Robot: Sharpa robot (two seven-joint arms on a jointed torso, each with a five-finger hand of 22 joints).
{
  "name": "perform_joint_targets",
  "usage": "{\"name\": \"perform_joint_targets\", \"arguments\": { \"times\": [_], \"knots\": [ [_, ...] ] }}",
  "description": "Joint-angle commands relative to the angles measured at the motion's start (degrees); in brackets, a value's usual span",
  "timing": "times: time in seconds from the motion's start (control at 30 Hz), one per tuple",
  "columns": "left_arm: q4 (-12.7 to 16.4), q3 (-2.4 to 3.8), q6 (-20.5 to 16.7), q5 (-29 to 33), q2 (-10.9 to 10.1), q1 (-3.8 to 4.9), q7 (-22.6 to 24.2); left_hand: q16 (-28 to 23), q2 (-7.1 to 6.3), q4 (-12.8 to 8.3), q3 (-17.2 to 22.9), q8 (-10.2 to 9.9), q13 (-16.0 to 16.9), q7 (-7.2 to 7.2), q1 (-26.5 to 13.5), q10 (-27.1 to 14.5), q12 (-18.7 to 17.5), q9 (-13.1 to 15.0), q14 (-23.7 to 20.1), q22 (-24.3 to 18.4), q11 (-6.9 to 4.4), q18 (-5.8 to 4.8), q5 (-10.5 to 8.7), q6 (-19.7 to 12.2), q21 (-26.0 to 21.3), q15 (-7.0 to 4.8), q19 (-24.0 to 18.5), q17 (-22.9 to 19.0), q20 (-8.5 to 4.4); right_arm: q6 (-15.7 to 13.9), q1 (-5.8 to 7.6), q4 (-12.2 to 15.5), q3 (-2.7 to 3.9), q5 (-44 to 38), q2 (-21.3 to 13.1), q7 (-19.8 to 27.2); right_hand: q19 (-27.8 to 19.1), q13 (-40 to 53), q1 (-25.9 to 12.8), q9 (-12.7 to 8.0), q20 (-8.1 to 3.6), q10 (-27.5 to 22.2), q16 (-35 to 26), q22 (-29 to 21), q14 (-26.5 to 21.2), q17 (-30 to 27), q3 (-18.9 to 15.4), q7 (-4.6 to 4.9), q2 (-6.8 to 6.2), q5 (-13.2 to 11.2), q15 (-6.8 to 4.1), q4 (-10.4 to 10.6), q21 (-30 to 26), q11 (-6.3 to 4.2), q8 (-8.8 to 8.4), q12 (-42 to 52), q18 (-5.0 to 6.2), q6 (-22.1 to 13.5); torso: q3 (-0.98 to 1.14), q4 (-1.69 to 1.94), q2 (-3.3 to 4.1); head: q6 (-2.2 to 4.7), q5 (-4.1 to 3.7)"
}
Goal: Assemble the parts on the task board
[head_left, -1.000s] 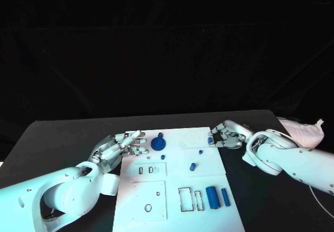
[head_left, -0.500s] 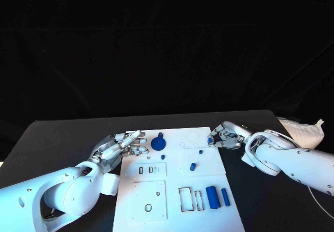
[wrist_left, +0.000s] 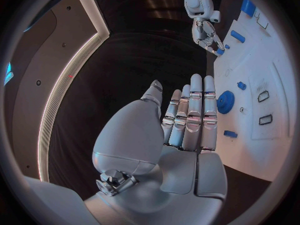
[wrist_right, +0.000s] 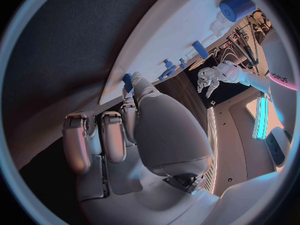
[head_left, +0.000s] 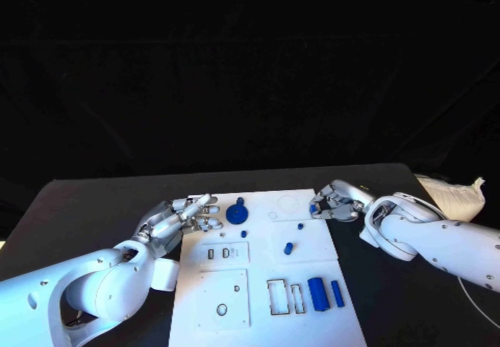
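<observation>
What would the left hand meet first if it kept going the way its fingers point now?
Probably the blue gear. The left hand lies open at the task board's left edge, fingers aimed across its far end, and the gear stands just beyond the fingertips. Height is unclear; it might pass over.

The counter (head_left: pixel 94 202) is black. On it lies the white task board (head_left: pixel 261 282), dotted with blue parts: a round blue gear (head_left: pixel 238 214) toward 12 o'clock, two blue cylinders (head_left: pixel 318 294) toward 5 o'clock. Both hands, left hand (head_left: pixel 186 215) and right hand (head_left: pixel 335 202), are silver on white arms.
</observation>
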Motion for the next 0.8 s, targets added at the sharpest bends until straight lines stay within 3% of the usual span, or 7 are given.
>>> {"name": "perform_joint_targets", "arguments": {
  "times": [0.03,0.17,0.43,0.63,0.8],
  "knots": [
    [0.0,0.03,1.1,0.1,0.1,0.0,0.4,-0.4,-0.08,-0.2,0.0,-0.3,0.0,0.29,0.5,-0.1,-0.3,0.0,0.2,0.0,0.18,0.63,-0.01,0.1,0.1,0.38,-0.1,0.0,0.37,-2.1,-0.13,1.1,-0.03,-1.2,0.1,-2.0,4.2,-3.0,-0.3,0.8,-0.57,1.4,0.2,12.8,4.5,7.9,0.5,-1.3,1.03,1.1,-0.3,0.2,0.4,-1.55,0.47,0.3,-0.66,1.6,0.01,0.05,-0.02,-0.01,0.22],
    [-0.1,0.03,1.1,0.1,0.2,0.0,0.4,-0.4,-0.08,-0.2,0.0,-0.3,0.0,0.29,0.5,-0.1,-0.3,0.0,0.2,0.0,0.18,0.63,-0.01,0.1,0.1,0.38,-0.1,0.0,0.37,-3.6,-0.03,3.7,0.09,-1.2,0.0,-3.4,4.2,-2.9,-0.8,0.8,-0.67,1.4,0.2,12.8,4.5,7.9,0.7,-1.34,1.18,1.6,-0.36,0.3,0.4,-1.59,0.41,0.4,-0.66,1.6,-0.01,0.11,-0.09,-0.02,0.44],
    [-0.3,0.02,1.1,0.1,0.6,-0.04,0.4,-0.4,-0.08,-0.2,0.0,-0.3,0.0,0.29,0.5,-0.1,-0.3,0.0,0.2,0.0,0.18,0.63,-0.01,0.1,0.1,0.38,-0.1,0.0,0.37,-6.7,1.22,12.1,0.38,-8.2,0.8,-9.9,4.2,-3.0,-1.1,0.9,-0.76,1.4,0.2,12.8,4.5,8.0,1.1,-1.44,1.68,1.3,-0.43,0.4,0.4,-1.67,0.32,0.1,-0.65,1.6,-0.24,0.31,-0.4,-0.38,0.8],
    [-0.9,0.02,1.1,0.2,0.9,-0.09,0.6,-0.4,-0.08,-0.2,0.0,-0.3,0.0,0.29,0.5,-0.1,-0.3,0.0,0.2,0.0,0.18,0.63,-0.01,0.1,0.1,0.38,-0.1,0.0,0.37,-5.9,1.5,15.5,0.34,-10.3,3.7,-13.2,4.2,-3.1,-1.0,1.0,-0.81,1.4,0.2,12.8,4.5,7.9,1.5,-1.45,1.9,1.4,-0.48,0.3,0.4,-1.7,0.22,0.1,-0.66,1.5,-0.5,0.68,-0.76,-0.87,1.33],
    [-1.6,0.02,1.0,0.2,0.9,-0.11,0.7,-0.4,-0.03,-0.3,0.0,-0.3,0.0,0.3,0.5,-0.1,-0.4,0.0,0.2,0.0,0.19,0.63,-0.01,0.1,0.1,0.38,-0.1,0.1,0.37,-4.2,0.95,17.1,-0.01,-11.9,6.9,-15.3,4.1,-3.2,-1.2,1.0,-0.83,1.3,0.1,12.8,4.5,7.8,1.7,-1.39,2.01,1.6,-0.48,0.3,0.3,-1.68,0.12,-0.1,-0.64,1.4,-0.75,0.88,-0.93,-1.35,1.42]
  ]
}}
